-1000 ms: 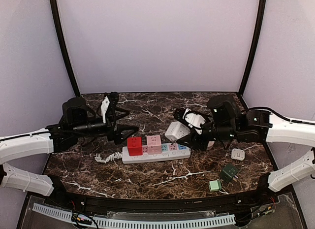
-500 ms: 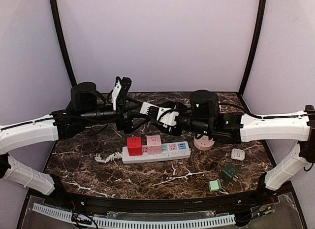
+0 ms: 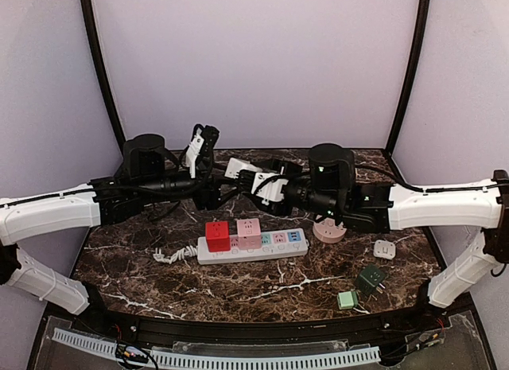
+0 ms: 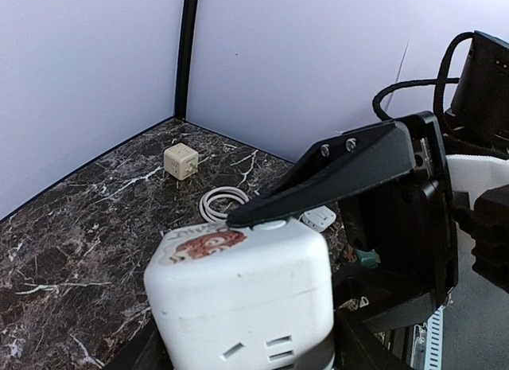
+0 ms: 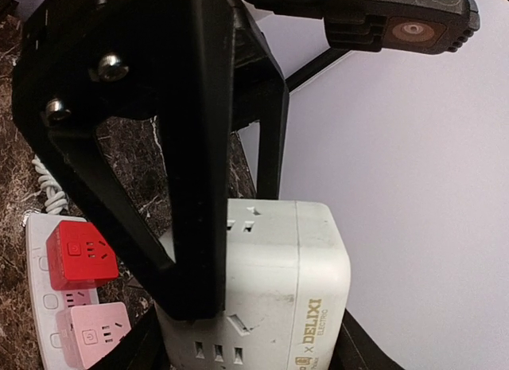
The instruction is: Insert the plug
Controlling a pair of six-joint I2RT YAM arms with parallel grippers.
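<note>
**STATUS: PLUG LIFTED, NOT YET INSERTED**

Nearest the arm bases, at the lower right of the top view, a light green plug and a dark green plug are lying loose on the table. A small white plug is seen just beyond them.

At frame centre, the power strip is laid flat. Its left end is occupied by a red cube and a pink cube. The sockets toward its right end appear vacant.

Above and behind the strip, the white adapter cube is held in the air, well clear of the sockets. In each wrist view it is flanked by that camera's own fingers. The left gripper and the right gripper are therefore both judged to be clamped on it, as in a transfer between arms. The pins of the cube are not visible.

Farthest back, a beige cube and a coiled cable are seen on the table.

Done: pickup. Left: release by one gripper, alignment of the pins over a vacant socket, lowering, and pressing home.
</note>
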